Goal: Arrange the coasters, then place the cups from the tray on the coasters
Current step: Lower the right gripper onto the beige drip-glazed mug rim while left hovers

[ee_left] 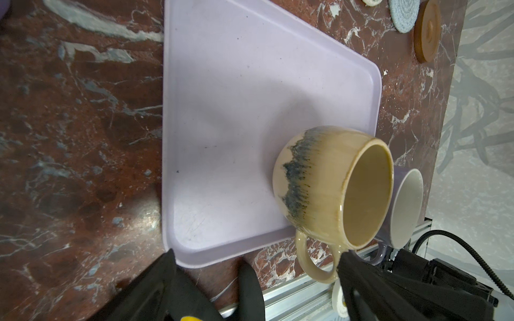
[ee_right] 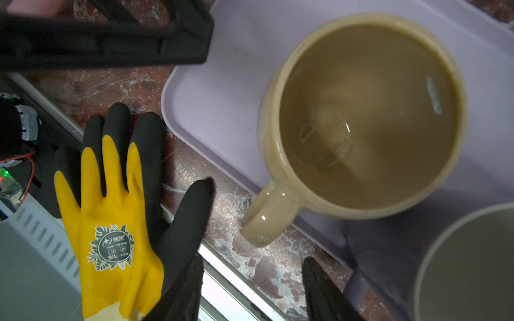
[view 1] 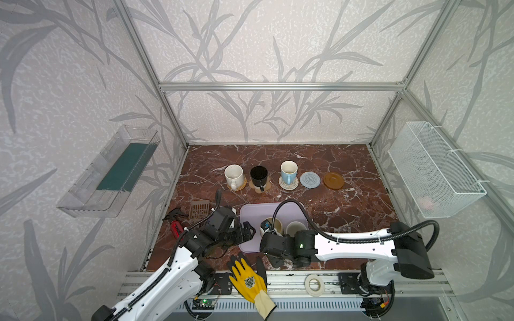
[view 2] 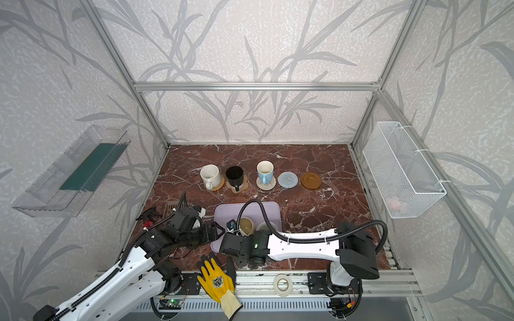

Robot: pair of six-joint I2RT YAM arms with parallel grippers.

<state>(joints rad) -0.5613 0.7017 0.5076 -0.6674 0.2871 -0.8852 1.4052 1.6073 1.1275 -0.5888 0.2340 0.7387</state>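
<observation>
The lavender tray (view 1: 250,214) (ee_left: 236,97) holds the cream-yellow cup (view 1: 274,225) (ee_right: 361,116) and the lavender cup (view 1: 296,228) (ee_left: 406,205). My right gripper (ee_right: 251,272) is open, its fingertips just short of the cream cup's handle (ee_right: 267,219), which juts past the tray's front rim. My left gripper (view 1: 248,228) (ee_left: 256,266) is open at the tray's left edge, clear of that cup. At the back, white (view 1: 234,175), black (view 1: 258,175) and blue (view 1: 288,171) cups stand on coasters. The grey-blue (view 1: 310,180) and brown (view 1: 333,181) coasters are bare.
A yellow work glove (view 1: 249,280) and a white tape roll (view 1: 315,283) lie on the front rail. A brown grid piece (view 1: 199,208) and a red tool (view 1: 176,228) sit left of the tray. A wire basket (view 1: 436,169) and a clear bin (view 1: 108,172) hang on the walls.
</observation>
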